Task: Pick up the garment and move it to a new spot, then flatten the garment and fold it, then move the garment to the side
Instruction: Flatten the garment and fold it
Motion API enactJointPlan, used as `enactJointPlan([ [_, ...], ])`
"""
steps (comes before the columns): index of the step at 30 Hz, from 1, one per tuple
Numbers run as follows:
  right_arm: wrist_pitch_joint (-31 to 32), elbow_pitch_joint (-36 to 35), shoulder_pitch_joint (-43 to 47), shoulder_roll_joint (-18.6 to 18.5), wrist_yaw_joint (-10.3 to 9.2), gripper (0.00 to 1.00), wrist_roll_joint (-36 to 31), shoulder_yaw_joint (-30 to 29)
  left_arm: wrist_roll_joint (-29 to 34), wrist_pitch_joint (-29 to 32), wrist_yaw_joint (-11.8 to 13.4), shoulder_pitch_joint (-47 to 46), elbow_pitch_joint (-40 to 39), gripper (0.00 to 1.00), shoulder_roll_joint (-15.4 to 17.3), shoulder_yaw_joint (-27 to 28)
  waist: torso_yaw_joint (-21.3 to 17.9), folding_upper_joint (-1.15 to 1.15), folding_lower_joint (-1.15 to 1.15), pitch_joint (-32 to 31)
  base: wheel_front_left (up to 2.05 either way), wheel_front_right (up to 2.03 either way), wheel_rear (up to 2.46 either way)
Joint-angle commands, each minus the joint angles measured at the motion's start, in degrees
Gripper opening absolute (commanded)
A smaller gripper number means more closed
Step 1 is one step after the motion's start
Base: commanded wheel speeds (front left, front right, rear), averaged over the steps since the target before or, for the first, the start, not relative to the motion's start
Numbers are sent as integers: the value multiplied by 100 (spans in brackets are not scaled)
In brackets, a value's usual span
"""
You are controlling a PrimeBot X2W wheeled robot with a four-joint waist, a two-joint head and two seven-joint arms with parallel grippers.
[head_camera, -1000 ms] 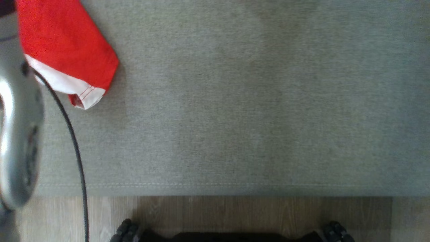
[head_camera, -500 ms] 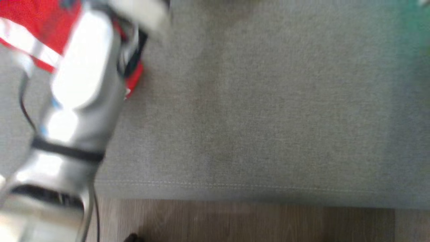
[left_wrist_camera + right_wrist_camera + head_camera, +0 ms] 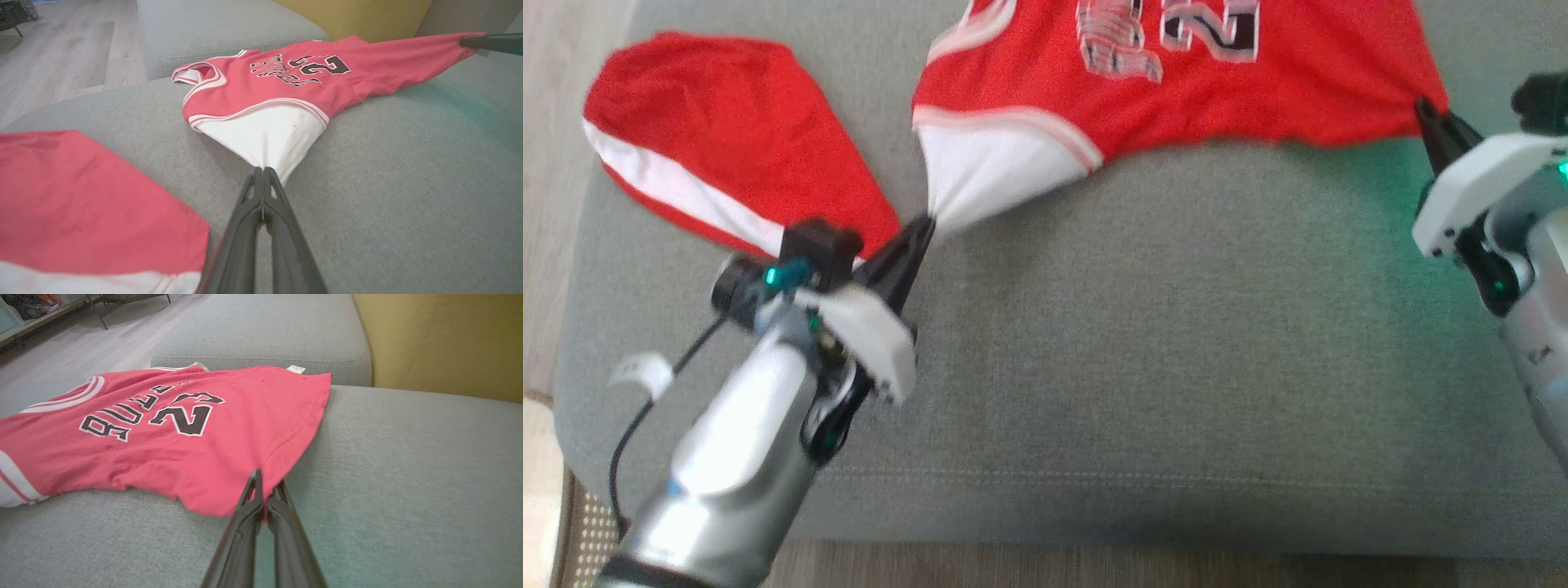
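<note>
A red basketball jersey [image 3: 1176, 90] with a black 23 on it lies spread across the far half of a grey sofa cushion [image 3: 1135, 343], stretched between 2 robot grippers. The left gripper [image 3: 920, 233] is closed tight on the tip of the jersey's white sleeve, which gathers into a cone at the pinch. The right gripper [image 3: 1425, 110] is closed on a red hem corner at the opposite end. The jersey's near edge pulls almost taut between them.

The jersey looks light, thin and limp, probably a slightly slick knit. It will likely sag and bunch wherever it is not held, and a pinch this close to an edge could slip under a hard pull. Corners and hemmed edges seem the best holds, since the stitching gives the jaws something thicker to bite.

A second red cloth [image 3: 719, 147] with a white stripe lies on the cushion close beside the left gripper, with bare cushion between it and the jersey. Whether it is matching shorts cannot be told. The head view cuts off the jersey's far side. The lettering above the number is distorted but seems to read BULLS. The fingers hide how much cloth sits inside either pinch. The left arm is blurred, and a small white tab [image 3: 641, 371] beside it cannot be identified.
</note>
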Motion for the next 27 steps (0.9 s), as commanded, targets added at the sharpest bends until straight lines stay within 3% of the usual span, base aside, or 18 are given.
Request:
enactJointPlan([
  [1,24,-147,96,-146,-1,0,92,103,-86,53,5,48,-312,0,323,167,-79,0,0,-254,0,0,0],
  [8,106,-40,292,-359,-1,0,234,240,-230,385,11,527,-830,0,683,137,-127,0,0,-464,0,0,0],
  [14,572,13,553,-553,-1,0,383,589,-518,879,6,938,-1415,0,1046,-93,-157,0,0,-626,0,0,0],
  [22,1319,-608,1033,-1056,-1,0,746,1434,-1477,1522,3,1325,-2323,0,1635,-617,-211,0,0,-807,0,0,0],
  [27,1764,-1089,1256,-1536,-1,0,1075,1945,-1916,1629,3,1515,-2650,0,1983,-653,-298,0,0,-902,0,0,0],
])
